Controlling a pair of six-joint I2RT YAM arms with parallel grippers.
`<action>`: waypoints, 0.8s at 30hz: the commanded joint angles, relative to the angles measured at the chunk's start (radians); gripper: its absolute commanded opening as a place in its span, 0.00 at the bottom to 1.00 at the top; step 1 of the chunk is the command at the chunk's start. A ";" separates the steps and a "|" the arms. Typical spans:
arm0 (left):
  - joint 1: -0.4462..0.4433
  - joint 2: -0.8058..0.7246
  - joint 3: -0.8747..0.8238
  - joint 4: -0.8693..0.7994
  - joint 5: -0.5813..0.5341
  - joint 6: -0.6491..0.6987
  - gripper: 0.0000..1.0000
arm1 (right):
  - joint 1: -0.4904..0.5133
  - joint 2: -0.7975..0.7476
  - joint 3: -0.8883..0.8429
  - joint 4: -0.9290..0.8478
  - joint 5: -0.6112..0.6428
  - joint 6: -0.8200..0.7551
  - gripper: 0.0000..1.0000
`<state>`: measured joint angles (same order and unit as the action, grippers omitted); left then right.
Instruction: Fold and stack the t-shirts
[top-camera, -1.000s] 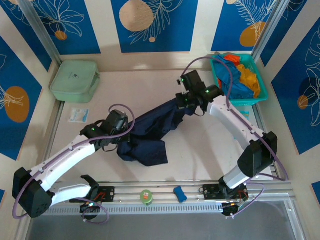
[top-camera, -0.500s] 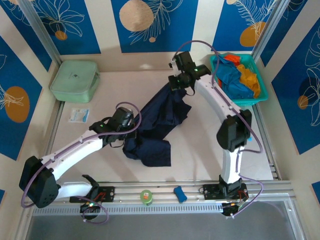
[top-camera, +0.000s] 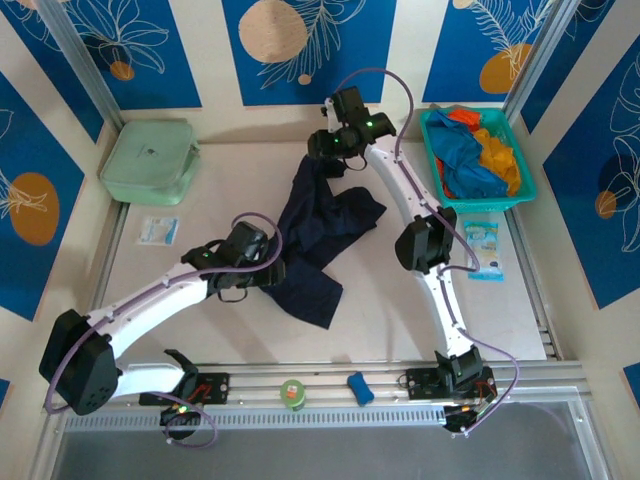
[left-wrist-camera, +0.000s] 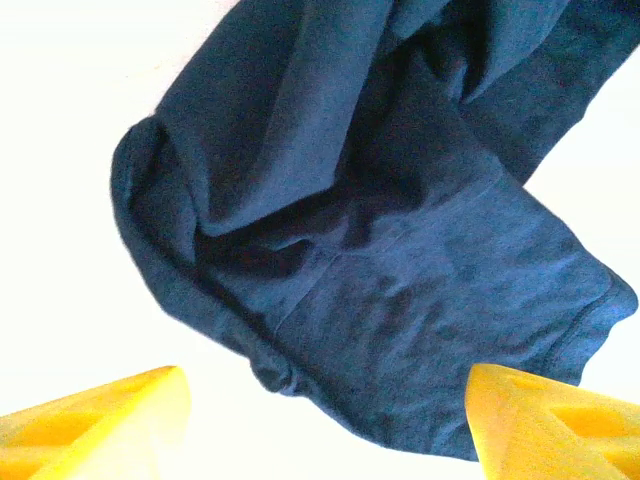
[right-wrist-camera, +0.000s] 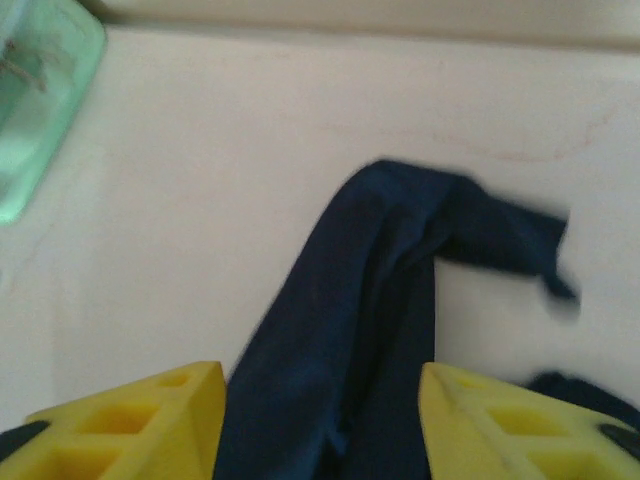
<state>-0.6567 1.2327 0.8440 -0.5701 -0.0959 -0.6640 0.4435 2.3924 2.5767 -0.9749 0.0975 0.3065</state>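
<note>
A large dark navy t-shirt (top-camera: 318, 230) lies crumpled on the table, stretching from the back middle toward the front. My left gripper (top-camera: 272, 268) hovers at its left side; in the left wrist view its yellow fingers (left-wrist-camera: 110, 415) stand wide apart, open, above the shirt's hem (left-wrist-camera: 380, 250). My right gripper (top-camera: 318, 148) is over the shirt's far end, open, with the navy cloth (right-wrist-camera: 350, 330) running loose between its fingers (right-wrist-camera: 150, 410). A bright blue shirt (top-camera: 462, 160), an orange one (top-camera: 500, 150) and a red one (top-camera: 462, 117) are bunched in the teal basket (top-camera: 490, 205).
A pale green box (top-camera: 150, 160) sits at the back left, also at the corner of the right wrist view (right-wrist-camera: 30, 100). Small packets lie at the left (top-camera: 158, 232) and right (top-camera: 483, 248). A green roll (top-camera: 292, 393) and a blue item (top-camera: 360, 388) rest on the front rail.
Both grippers held the navy shirt stretched between them; the right arm swung toward the back left. Both have now opened and the shirt has dropped onto the table.
</note>
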 joint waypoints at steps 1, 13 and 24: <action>0.003 -0.025 0.033 -0.121 -0.081 0.001 0.75 | 0.013 -0.234 -0.237 0.014 0.015 0.036 0.58; 0.114 0.059 0.026 -0.001 -0.091 0.026 0.70 | 0.174 -0.873 -1.354 0.257 -0.106 0.294 0.58; 0.214 0.385 0.180 0.360 0.228 0.176 0.61 | 0.331 -0.730 -1.502 0.414 -0.106 0.443 0.57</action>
<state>-0.4442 1.5780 0.9665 -0.3435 -0.0025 -0.5468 0.7666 1.6180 1.0657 -0.6170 -0.0071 0.6983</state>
